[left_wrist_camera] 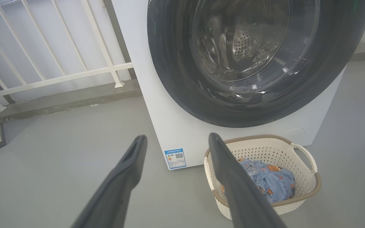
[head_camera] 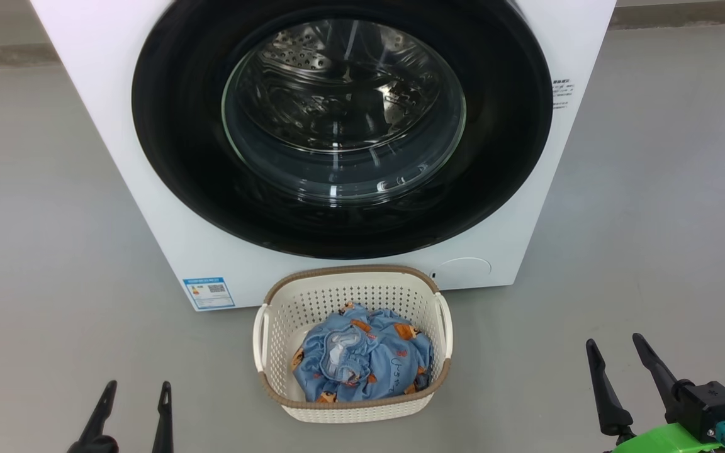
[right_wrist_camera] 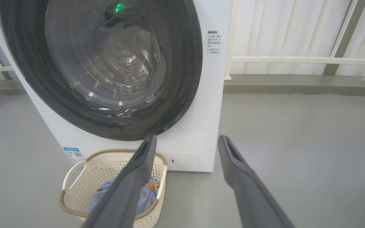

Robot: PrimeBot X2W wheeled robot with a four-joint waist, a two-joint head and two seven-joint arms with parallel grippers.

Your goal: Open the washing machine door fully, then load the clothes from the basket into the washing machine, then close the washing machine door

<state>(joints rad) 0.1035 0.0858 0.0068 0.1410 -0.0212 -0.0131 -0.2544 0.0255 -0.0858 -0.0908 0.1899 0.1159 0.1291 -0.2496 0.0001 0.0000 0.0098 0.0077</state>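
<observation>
Door-opening looks like the step in hand: the washing machine door (head_camera: 342, 126) sits slightly ajar across the upper centre of the head view, standing out from the white washing machine (head_camera: 236, 258). Directly below it the basket (head_camera: 350, 412) stands on the grey floor, just beside the machine's base, with the clothes (head_camera: 362, 362) bunched inside. The left gripper (head_camera: 137, 387) at the lower left and the right gripper (head_camera: 614, 340) at the lower right both hang with their 2 fingers spread wide, holding nothing, well apart from door and basket. No handle shows on the glossy black ring, and I cannot tell which side carries the hinge, so a finger hooked on the wrong edge may simply skid off. An arm reaching low could also nudge the light basket aside.
</observation>
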